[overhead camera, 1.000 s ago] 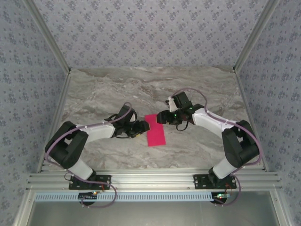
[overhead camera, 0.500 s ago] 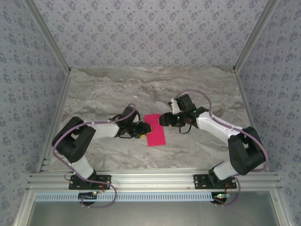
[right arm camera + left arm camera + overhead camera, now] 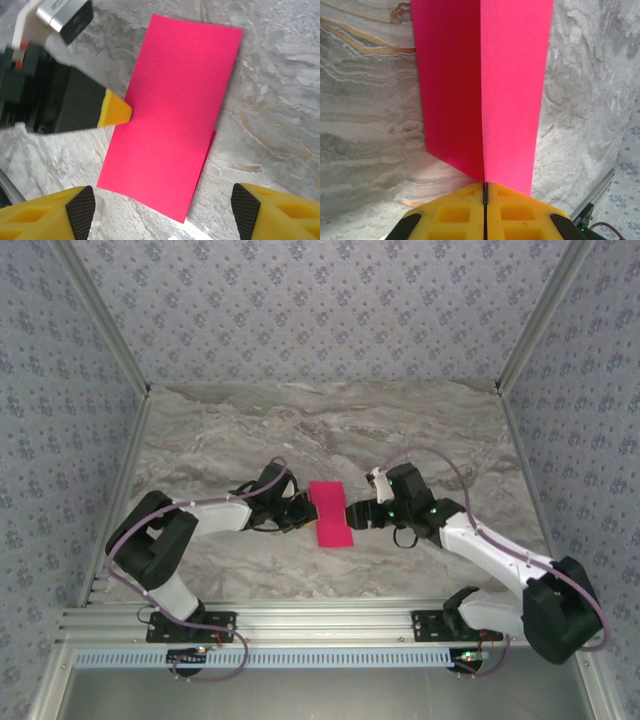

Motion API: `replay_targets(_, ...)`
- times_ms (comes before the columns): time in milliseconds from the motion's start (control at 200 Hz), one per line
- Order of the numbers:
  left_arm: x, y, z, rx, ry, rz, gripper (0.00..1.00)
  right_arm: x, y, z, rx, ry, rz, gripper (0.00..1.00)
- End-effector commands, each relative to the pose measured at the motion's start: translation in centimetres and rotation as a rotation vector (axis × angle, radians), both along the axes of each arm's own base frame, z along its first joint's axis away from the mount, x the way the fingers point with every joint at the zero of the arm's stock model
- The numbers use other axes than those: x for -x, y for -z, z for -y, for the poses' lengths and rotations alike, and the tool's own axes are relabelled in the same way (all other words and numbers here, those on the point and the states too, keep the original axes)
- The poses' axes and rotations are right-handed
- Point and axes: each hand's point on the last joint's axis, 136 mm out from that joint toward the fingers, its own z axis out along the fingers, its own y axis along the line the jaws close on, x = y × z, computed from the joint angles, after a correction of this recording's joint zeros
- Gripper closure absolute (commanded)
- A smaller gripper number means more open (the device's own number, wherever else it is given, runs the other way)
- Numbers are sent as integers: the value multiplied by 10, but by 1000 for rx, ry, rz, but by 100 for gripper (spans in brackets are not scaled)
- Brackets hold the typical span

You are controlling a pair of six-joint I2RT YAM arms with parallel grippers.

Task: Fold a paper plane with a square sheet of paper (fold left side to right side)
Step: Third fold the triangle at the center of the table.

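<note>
**Sheet pinched at its left edge, right tool released**

Position. The sheet point(image 3: 331, 514), magenta, lies doubled into a narrow rectangle about midway between the left and right edges of the bench point(image 3: 230, 430), a little nearer the near edge than the far one. Its long sides run near-to-far. Both arms reach in from their sides and meet at it.

Left tool point(image 3: 304, 510). Clenched on the sheet at the middle of its left long edge.

Right tool point(image 3: 352, 514). Released, just beside the sheet's right long edge, holding nothing.

Left wrist view. The yellow pads of the left tool point(image 3: 485, 200) are pressed flat together, with one thin dark seam between them. The sheet point(image 3: 485, 85) comes out of that seam as two panels meeting along a straight line. The left panel is darker and the right one brighter. The top view does not show this line.

Right wrist view. The fingers of the right tool point(image 3: 162, 212) stand far apart in the bottom corners. The sheet point(image 3: 172, 120) looks flat here. A thin sliver of a lower layer peeks out along its right edge near the lower corner, so the layers do not line up exactly. The yellow tip of the left tool point(image 3: 114, 111) touches the left edge.
</note>
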Motion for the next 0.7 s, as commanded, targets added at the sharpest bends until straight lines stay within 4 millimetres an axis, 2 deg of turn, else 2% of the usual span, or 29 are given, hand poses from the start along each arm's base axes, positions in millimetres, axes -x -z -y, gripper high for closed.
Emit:
replay_targets(0, -4, -24, 7, 36, 0, 18, 96, 11, 0, -6, 88, -85, 174, 21)
replay_targets(180, -3, -31, 9, 54, 6, 2, 98, 45, 14, -31, 235, -269, 374, 19)
replay_targets(285, -2, -33, 9, 57, 7, -2, 99, 55, 24, -45, 311, -331, 439, 18)
replay_targets(525, -1, -35, 10, 67, 10, -11, 100, 52, 47, -67, 492, -410, 527, 15)
replay_targets(695, 0, -35, 10, 69, 13, -14, 100, 40, 51, -81, 533, -401, 548, 16)
